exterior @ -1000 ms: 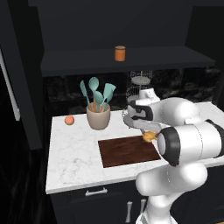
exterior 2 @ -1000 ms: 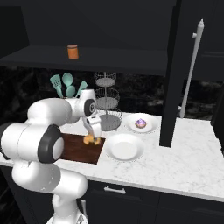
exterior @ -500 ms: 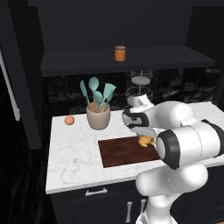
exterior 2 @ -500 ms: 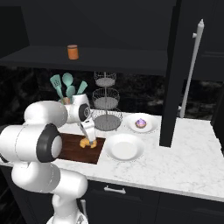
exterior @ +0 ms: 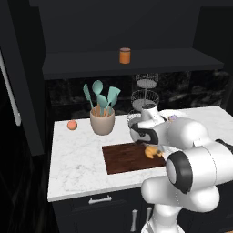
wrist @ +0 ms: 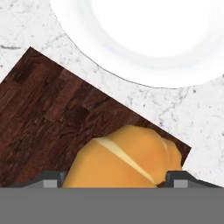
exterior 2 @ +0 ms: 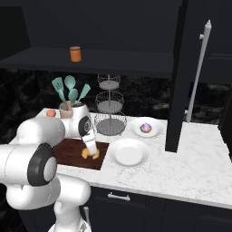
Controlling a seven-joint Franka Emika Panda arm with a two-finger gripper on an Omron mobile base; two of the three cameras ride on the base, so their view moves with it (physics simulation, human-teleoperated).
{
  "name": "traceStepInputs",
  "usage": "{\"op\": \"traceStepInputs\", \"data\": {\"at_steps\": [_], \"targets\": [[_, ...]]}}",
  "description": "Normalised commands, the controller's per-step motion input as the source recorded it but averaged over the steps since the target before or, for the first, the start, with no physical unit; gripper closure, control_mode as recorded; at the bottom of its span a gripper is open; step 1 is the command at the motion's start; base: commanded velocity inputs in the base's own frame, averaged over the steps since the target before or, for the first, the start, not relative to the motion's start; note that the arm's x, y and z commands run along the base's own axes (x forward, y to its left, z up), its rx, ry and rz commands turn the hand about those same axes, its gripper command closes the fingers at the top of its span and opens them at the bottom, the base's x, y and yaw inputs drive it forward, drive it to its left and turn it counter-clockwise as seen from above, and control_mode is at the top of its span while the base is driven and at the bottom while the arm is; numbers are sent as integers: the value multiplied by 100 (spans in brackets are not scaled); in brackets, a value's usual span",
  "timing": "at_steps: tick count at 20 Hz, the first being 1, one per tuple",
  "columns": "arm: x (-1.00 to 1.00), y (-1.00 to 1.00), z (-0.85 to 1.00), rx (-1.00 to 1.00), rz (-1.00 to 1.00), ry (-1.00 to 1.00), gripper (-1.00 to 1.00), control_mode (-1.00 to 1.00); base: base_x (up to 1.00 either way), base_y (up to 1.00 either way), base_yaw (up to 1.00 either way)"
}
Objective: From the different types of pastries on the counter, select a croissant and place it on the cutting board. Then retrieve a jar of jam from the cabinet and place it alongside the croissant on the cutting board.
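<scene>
The golden croissant [wrist: 127,157] sits between my gripper's [wrist: 117,175] two fingertips, low over the right end of the dark brown cutting board [wrist: 52,118]. From the base views, the gripper [exterior: 150,146] [exterior 2: 90,149] points down with the croissant [exterior: 153,152] [exterior 2: 89,154] at or just above the cutting board [exterior: 123,159] [exterior 2: 68,152]. Whether the croissant touches the wood, I cannot tell. The orange jar of jam [exterior: 124,55] [exterior 2: 75,54] stands on the cabinet shelf [exterior: 159,59] [exterior 2: 127,61]. A purple-topped pastry [exterior 2: 146,127] lies on a small plate on the marble counter [exterior 2: 181,167].
A bare white plate [exterior 2: 129,152] [wrist: 144,39] lies just right of the board. Behind it rises a wire tiered stand [exterior 2: 110,113]. A beige utensil pot [exterior: 102,123] and a peach fruit [exterior: 72,125] stand at the back left. A dark tall unit [exterior 2: 181,81] borders the right.
The gripper has come down and slightly left with the croissant, from above the board's right edge to just over its surface.
</scene>
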Motion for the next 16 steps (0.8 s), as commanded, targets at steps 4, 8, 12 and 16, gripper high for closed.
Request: {"op": "traceStepInputs", "data": {"at_steps": [4, 8, 12, 16], "targets": [[0, 1, -12, 0, -5, -7, 100, -100, 0, 0, 0], [0, 1, -18, 0, -5, -3, 100, -100, 0, 0, 0], [5, 2, -18, 0, -5, 0, 100, -100, 0, 0, 0], [25, 0, -12, 0, -4, 0, 100, -100, 0, 0, 0]]}}
